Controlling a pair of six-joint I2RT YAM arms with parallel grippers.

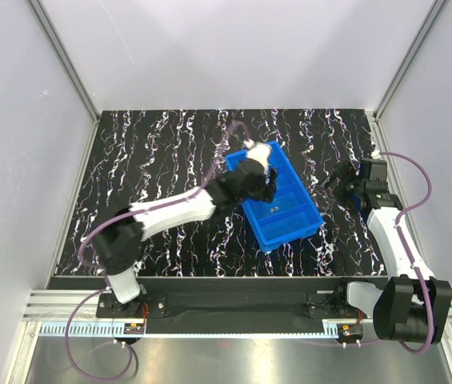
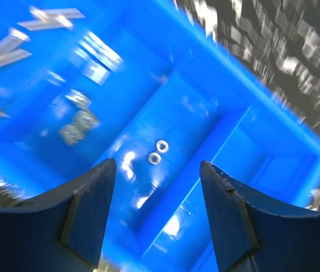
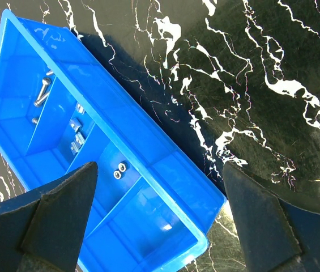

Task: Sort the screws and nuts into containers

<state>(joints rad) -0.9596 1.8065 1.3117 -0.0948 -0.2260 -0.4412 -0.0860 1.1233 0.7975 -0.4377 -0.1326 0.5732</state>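
Left pincer (image 2: 157, 165) is released, jaws apart, nothing between them, hovering over the blue tray (image 2: 273, 122). Two round nuts (image 2: 158, 153) lie on a middle compartment floor right below the gap. Other nuts (image 2: 77, 119) sit next compartment over, screws (image 2: 12, 48) in the end one. Right pincer (image 3: 160, 170) is released and empty, over the counter (image 3: 261, 85) beside the tray.

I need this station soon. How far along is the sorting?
Looks nearly done. Screws lie in the end compartment of the tray, squarish nuts in the next, two round nuts in the third. Nothing is in hand: the left hand hovers open over the tray, the right hand open beside it. No loose parts show on the marbled table, though its pattern could hide some.
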